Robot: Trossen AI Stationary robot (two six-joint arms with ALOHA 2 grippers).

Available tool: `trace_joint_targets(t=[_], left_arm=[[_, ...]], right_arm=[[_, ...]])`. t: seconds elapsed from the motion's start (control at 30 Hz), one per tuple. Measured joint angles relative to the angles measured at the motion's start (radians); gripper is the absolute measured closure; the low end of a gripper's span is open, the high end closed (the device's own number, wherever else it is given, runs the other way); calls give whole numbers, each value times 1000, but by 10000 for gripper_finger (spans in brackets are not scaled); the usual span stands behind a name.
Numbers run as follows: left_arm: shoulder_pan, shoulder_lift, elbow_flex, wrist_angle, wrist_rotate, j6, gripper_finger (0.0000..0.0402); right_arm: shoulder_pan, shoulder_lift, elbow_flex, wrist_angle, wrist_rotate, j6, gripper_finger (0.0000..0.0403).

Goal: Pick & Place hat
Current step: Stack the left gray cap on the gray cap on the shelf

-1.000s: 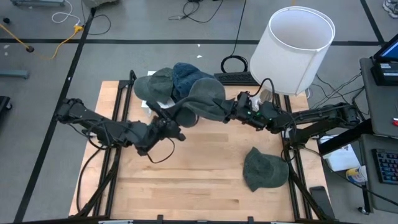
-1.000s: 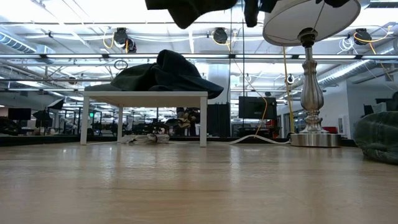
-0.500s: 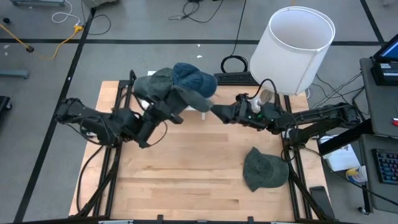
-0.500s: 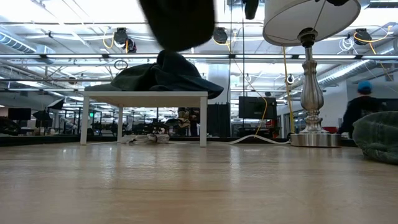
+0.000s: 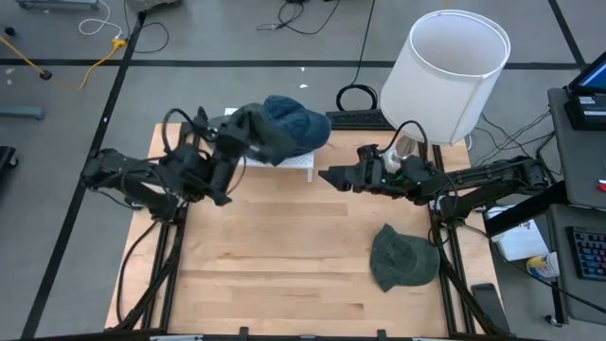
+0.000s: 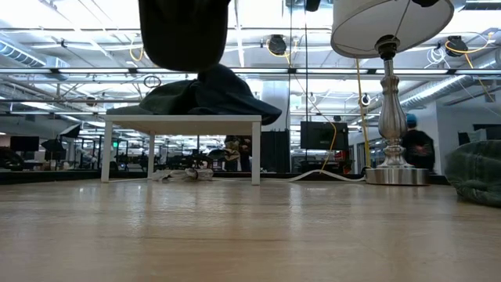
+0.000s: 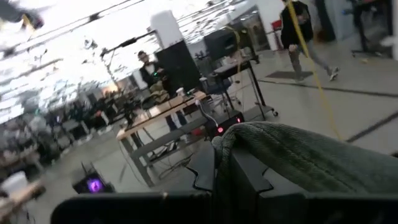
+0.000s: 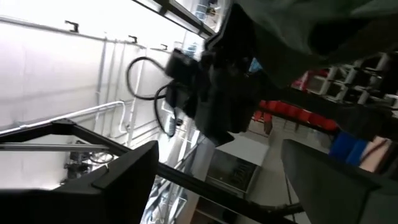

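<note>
The left end effector (image 5: 230,150) is clamped on a grey-green hat (image 5: 254,133), held above the small white stand (image 5: 295,161) — lower it squarely onto the pile there. The right end effector (image 5: 327,178) hangs spread apart, empty.

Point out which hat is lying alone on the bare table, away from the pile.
The dark green hat near the table's front right corner, below the right arm. The blue hat sits piled on the small white stand, and the left gripper holds another above it.
</note>
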Motion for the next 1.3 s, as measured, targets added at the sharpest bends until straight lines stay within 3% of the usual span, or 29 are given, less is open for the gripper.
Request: trace_joint_targets(t=[0.23,0.37,0.5,0.73,0.93,1.1,1.2,1.3], left_arm=[[72,0,0,131,14,-43,385],[93,0,0,161,110,-67,385],[51,-13,0,162,138,-81,385],[-108,-41,2,157,33,28,385],[-226,-75,60,-20,-21,11,385],[-207,-76,210,-224,-14,9,385],[-187,-77,299,-408,52,35,385],[-177,-74,385,-540,184,26,385]], right_arm=[[0,0,0,74,0,2,72],[0,0,0,88,0,2,72],[0,0,0,88,-1,70,71],[-2,0,0,87,-37,144,71],[-2,0,0,85,-56,181,71],[-3,0,0,85,-80,186,71],[-3,0,0,85,-81,187,71],[-3,0,0,86,-81,187,71]])
